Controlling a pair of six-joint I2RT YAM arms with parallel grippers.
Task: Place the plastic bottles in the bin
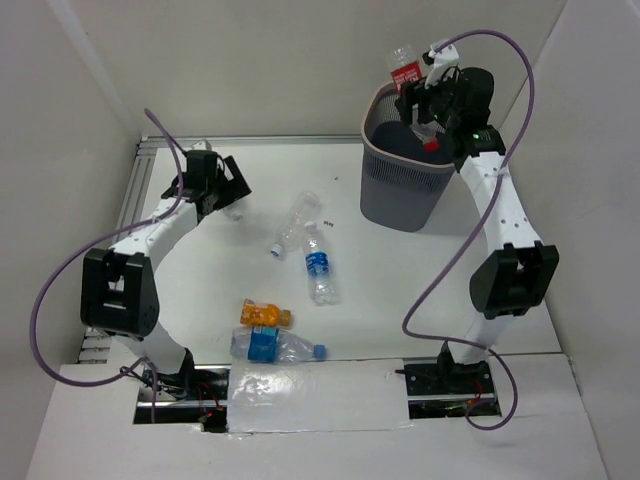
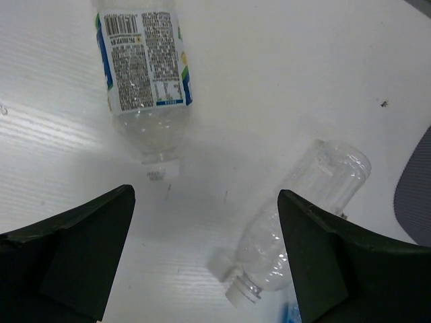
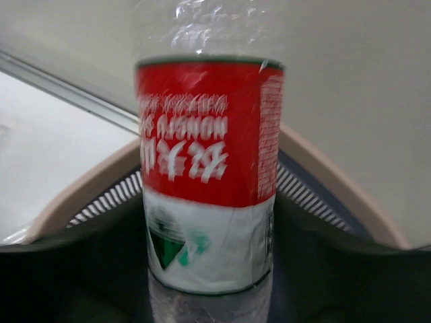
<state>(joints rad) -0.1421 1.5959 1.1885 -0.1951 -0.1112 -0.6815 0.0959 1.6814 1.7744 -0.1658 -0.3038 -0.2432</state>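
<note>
My right gripper is letting go of a clear bottle with a red label, cap down over the mouth of the grey mesh bin. In the right wrist view the bottle fills the space between my fingers, with the beige bin rim behind it. My left gripper is open and empty above the table at the far left. In the left wrist view it hovers between a bottle with a white and blue label and a clear white-capped bottle.
More bottles lie mid-table: a clear one, one with a blue label, a short orange one and a larger blue-labelled one near the front edge. White walls close in on both sides.
</note>
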